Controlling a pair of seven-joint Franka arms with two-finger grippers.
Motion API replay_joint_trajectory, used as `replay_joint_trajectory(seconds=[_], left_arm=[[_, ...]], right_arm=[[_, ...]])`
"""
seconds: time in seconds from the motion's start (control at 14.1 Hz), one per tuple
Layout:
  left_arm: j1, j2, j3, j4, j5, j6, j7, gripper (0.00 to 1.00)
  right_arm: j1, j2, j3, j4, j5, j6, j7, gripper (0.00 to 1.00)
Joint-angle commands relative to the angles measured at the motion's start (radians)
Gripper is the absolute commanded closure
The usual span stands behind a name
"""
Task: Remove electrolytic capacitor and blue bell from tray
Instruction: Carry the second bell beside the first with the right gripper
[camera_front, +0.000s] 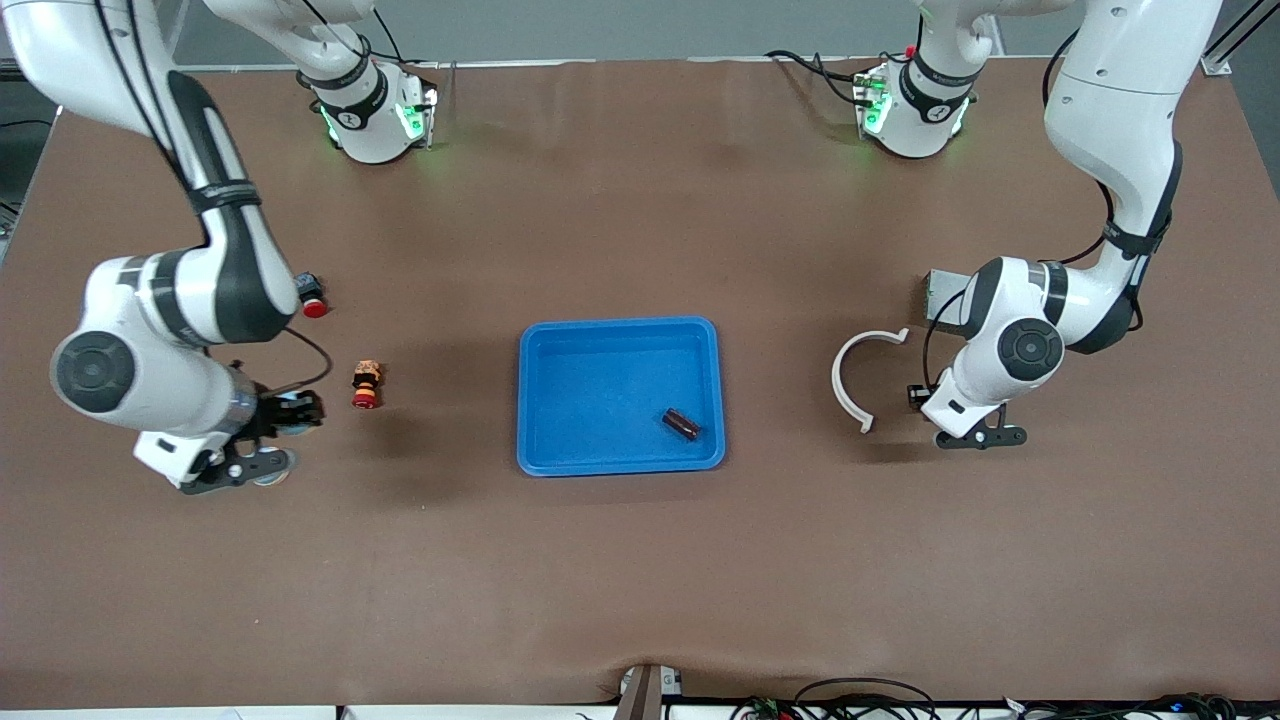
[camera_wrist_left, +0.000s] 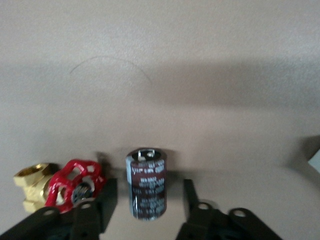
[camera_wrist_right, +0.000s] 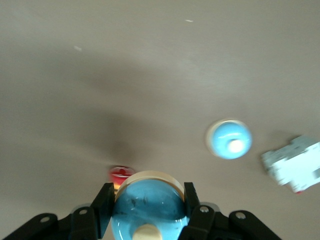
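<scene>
Two claws, the left low over the table (camera_front: 640, 600), the right higher.

- Tray (camera_front: 540, 400): between the claws, well apart from each. A dark cylinder (camera_front: 681, 423) lies in its corner toward the left claw (camera_front: 975, 437).
- White arc (camera_front: 850, 385): just beside the left claw. A sideways exit could catch it.
- Bell (camera_wrist_right: 147, 212): clamped in the right claw (camera_wrist_right: 147, 190). A second bell (camera_wrist_right: 228, 139) sits ahead, well below the claw.
- Capacitor (camera_wrist_left: 146, 182): on its side between the left claw's parted fingers (camera_wrist_left: 106, 200), apparently untouched. A valve (camera_wrist_left: 65, 182) is just beside it.
- Open room: straight up.
</scene>
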Motion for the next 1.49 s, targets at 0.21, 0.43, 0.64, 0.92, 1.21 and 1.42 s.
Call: replay_joint_trajectory(seconds=[0.21, 0.43, 0.64, 0.92, 1.21, 1.42], left_arm=[[-0.003, -0.102, -0.037, 0.096, -0.06, -0.266, -0.017, 0.0], [-0.014, -0.095, -0.06, 0.248, -0.145, -0.47, -0.083, 0.0], [-0.034, -0.088, -0.099, 0.339, -0.197, -0.537, -0.227, 0.0], [-0.113, -0.035, -0.137, 0.443, -0.228, -0.537, -0.495, 0.0], [-0.245, 0.098, -0.136, 0.564, -0.225, -0.531, -0.799, 0.0], [-0.301, 0.174, -0.136, 0.577, -0.225, -0.467, -0.946, 0.0]], right_arm=[[-0.197, -0.017, 0.022, -0.076, 0.019, 0.1, -0.308, 1.0], [-0.255, 0.02, 0.022, -0.108, 0.019, 0.189, -0.397, 1.0], [-0.28, 0.031, 0.021, -0.212, 0.019, 0.344, -0.416, 1.0], [-0.284, 0.058, 0.024, -0.259, 0.02, 0.413, -0.417, 1.0], [-0.278, 0.064, 0.024, -0.302, 0.032, 0.45, -0.417, 1.0], [-0.275, 0.064, 0.025, -0.364, 0.034, 0.505, -0.414, 1.0]])
